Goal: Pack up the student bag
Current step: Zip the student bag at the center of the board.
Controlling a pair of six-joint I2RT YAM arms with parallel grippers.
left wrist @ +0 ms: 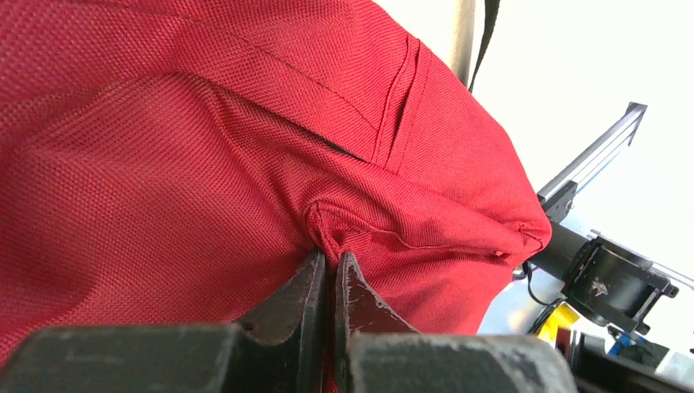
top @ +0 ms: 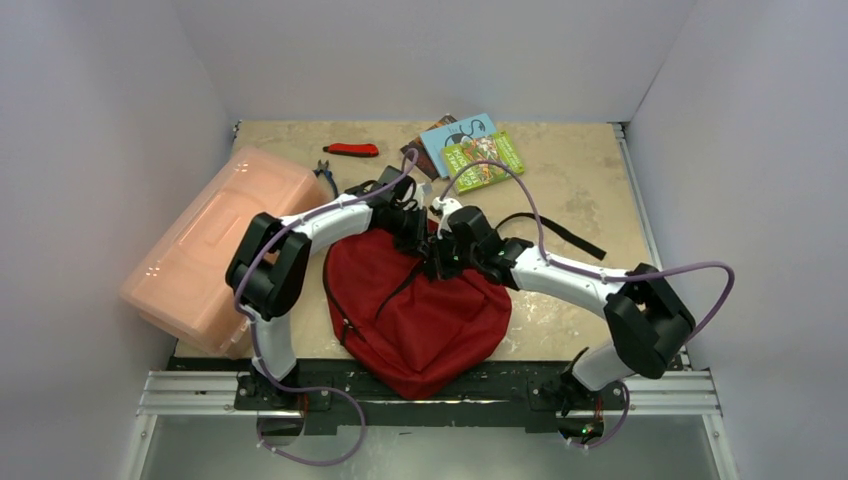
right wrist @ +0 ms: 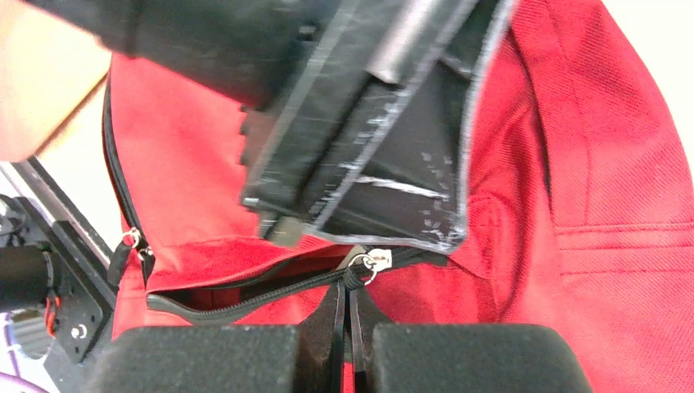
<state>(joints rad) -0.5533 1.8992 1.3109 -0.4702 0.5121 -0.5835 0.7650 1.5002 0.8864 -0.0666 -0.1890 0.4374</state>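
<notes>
Closest to the arm bases, the student bag (top: 420, 320) lies flat on the table (top: 590, 180), a rounded red fabric shape whose near end hangs over the table's near edge. From above, both grippers are lost in a black huddle over the bag's far end, so only the wrist cameras show them. The left gripper (left wrist: 330, 260) is pinched nearly closed on a puckered fold of the red cloth. The right gripper (right wrist: 348, 295) is closed on the zipper pull (right wrist: 368, 264), its silver ring just above the tips. Beside it a black zipper gapes partly open on a red lining, and the left gripper's body covers the upper part of that view. 1 black strap (top: 560, 230) trails right of the bag. Left of the bag sits a pink box (top: 215, 250). Beyond the bag lie overlapping books (top: 470, 150) and a red-handled tool (top: 352, 150), too small to identify.
</notes>
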